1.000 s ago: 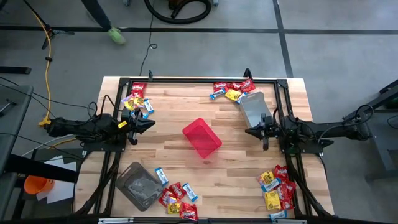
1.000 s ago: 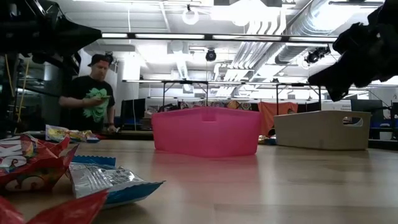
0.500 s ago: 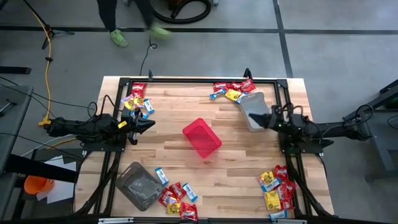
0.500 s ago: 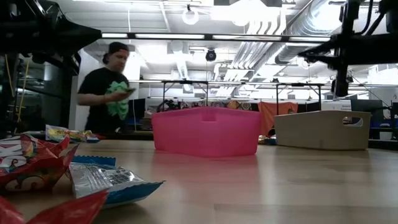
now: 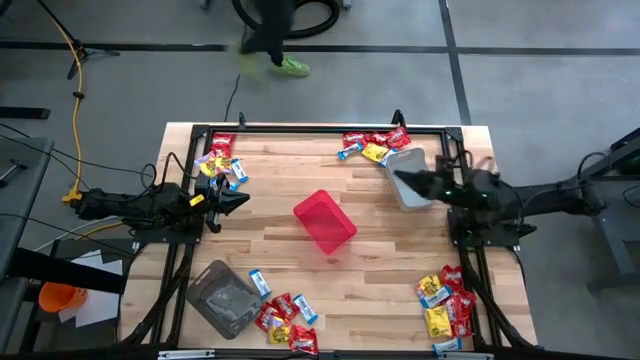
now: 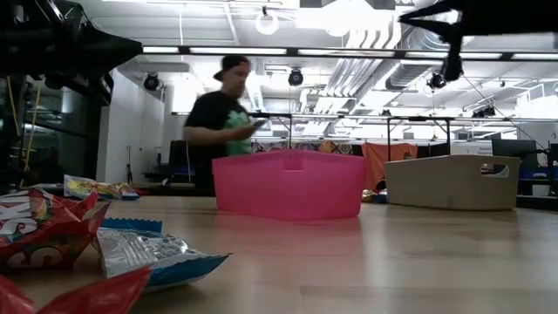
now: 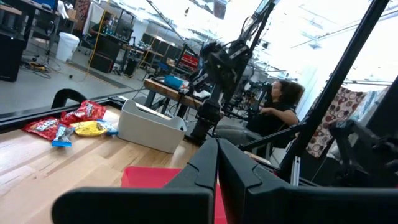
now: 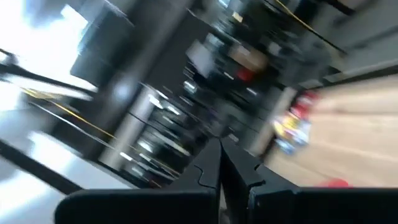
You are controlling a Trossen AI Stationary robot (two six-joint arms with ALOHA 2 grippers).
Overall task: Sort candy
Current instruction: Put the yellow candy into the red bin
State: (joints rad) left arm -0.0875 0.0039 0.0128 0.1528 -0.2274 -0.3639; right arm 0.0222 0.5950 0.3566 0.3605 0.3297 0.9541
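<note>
The wooden plank desk (image 5: pixel 380 270) carries four heaps of small flat wrapped candy packets in shiny red, yellow and blue-and-white: one at the far left corner (image 5: pixel 222 160), one at the far side just beside the grey tub (image 5: pixel 374 144), one at the near edge beside the clear tub (image 5: pixel 285 320), and one at the near right corner (image 5: pixel 446 300). A red square plastic bin (image 5: pixel 324 222) sits near the middle of the desk, well apart from every heap. The grey rectangular tub (image 5: pixel 403 176) stands at the far right, and the clear crinkled tub (image 5: pixel 224 298) lies at the near left. The left tool (image 5: pixel 240 198) hangs over the left side of the desk, pointing toward the red bin, with its two dark fingers (image 7: pixel 211 174) pressed together and holding nothing. The right tool (image 5: pixel 402 176) hangs above the grey tub; its wrist view shows its fingers (image 8: pixel 217 168) closed against each other, empty. In the low view, a few candy packets (image 6: pixel 78 240) lie close to the camera at the left, and a person in a dark shirt and cap (image 6: pixel 222 118) stands in the room behind the desk.
</note>
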